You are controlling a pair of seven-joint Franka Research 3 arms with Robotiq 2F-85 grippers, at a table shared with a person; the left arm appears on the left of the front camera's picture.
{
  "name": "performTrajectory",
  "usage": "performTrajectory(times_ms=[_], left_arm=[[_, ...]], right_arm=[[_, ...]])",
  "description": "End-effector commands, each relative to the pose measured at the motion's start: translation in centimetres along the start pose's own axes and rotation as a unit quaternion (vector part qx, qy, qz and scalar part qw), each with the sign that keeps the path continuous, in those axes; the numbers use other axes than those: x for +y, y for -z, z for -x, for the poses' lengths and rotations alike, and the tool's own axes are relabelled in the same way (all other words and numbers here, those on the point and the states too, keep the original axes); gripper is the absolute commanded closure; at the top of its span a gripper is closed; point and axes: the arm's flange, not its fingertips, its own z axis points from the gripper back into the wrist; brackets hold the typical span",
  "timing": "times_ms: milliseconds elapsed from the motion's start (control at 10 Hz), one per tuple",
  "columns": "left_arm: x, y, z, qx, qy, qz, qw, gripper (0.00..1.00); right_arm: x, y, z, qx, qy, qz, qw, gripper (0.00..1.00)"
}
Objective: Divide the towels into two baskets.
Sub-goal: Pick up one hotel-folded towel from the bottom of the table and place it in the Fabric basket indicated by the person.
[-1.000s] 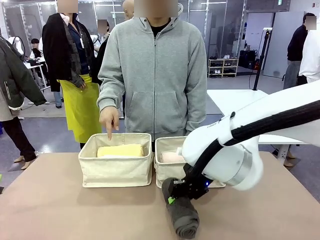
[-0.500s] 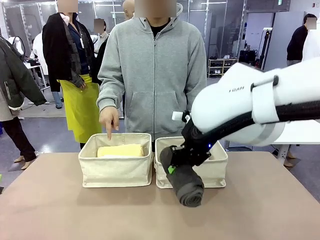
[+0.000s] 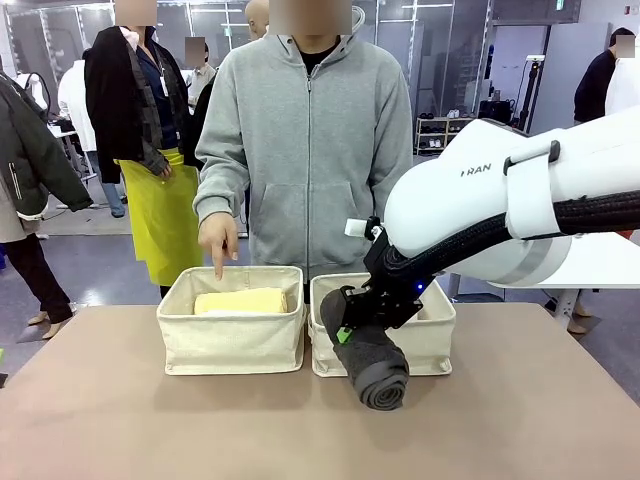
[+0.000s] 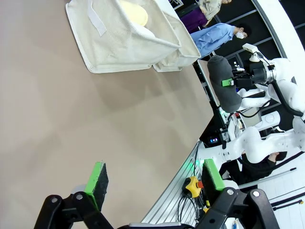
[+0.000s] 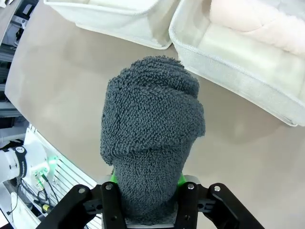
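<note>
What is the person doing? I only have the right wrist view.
Observer: Their hand points down at the left basket.
Operator: What's in it, before I bring the grey towel over?
Observer: A yellow towel lies in it.
Operator: And the left end effector?
Observer: Open, holding nothing, above the bare table.
</note>
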Motion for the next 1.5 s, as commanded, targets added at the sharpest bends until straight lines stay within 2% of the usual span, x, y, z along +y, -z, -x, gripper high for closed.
performTrajectory(times_ms=[0,100,200,300,400,600,700,800,900,1000,1200,1300,1400], left_arm=[[-0.4,-0.3,0.3,0.001,0.002,0.006,1.000,0.00],[-0.4,-0.3,0.3,0.001,0.002,0.006,1.000,0.00],[-0.4,-0.3,0.3,0.001,0.002,0.006,1.000,0.00],[-0.4,-0.3,0.3,0.001,0.002,0.006,1.000,0.00],[-0.4,-0.3,0.3,0.001,0.002,0.006,1.000,0.00],[-0.4,-0.3,0.3,0.001,0.002,0.006,1.000,0.00],[-0.4,-0.3,0.3,0.001,0.002,0.006,1.000,0.00],[-0.4,-0.3,0.3,0.001,0.002,0.006,1.000,0.00],[-0.4,-0.3,0.3,0.001,0.002,0.006,1.000,0.00],[-0.4,-0.3,0.3,0.001,0.002,0.006,1.000,0.00],[-0.4,-0.3,0.3,0.001,0.002,0.006,1.000,0.00],[-0.4,-0.3,0.3,0.001,0.002,0.006,1.000,0.00],[-0.4,-0.3,0.3,0.001,0.002,0.006,1.000,0.00]], right_arm=[[0.3,-0.1,0.1,-0.003,-0.002,0.002,1.000,0.80],[0.0,0.0,0.0,0.000,0.000,0.000,1.000,0.59],[2.8,-0.4,-2.2,0.020,-0.100,0.051,0.993,0.59],[5.9,-0.9,-5.2,0.027,-0.188,0.069,0.979,0.59],[9.2,-1.0,-8.2,0.045,-0.268,0.096,0.958,0.59],[15.4,0.6,-13.2,0.082,-0.407,0.118,0.902,0.59],[18.1,1.9,-16.0,0.088,-0.483,0.144,0.860,0.59],[20.2,3.0,-18.0,0.100,-0.541,0.143,0.822,0.59],[21.5,3.9,-19.3,0.102,-0.576,0.153,0.796,0.59],[22.3,4.8,-20.8,0.100,-0.592,0.170,0.781,0.59],[22.8,6.7,-23.4,0.069,-0.623,0.168,0.760,0.59],[22.7,8.2,-24.2,0.071,-0.643,0.175,0.742,0.59],[22.5,9.7,-24.9,0.075,-0.648,0.176,0.738,0.59]])
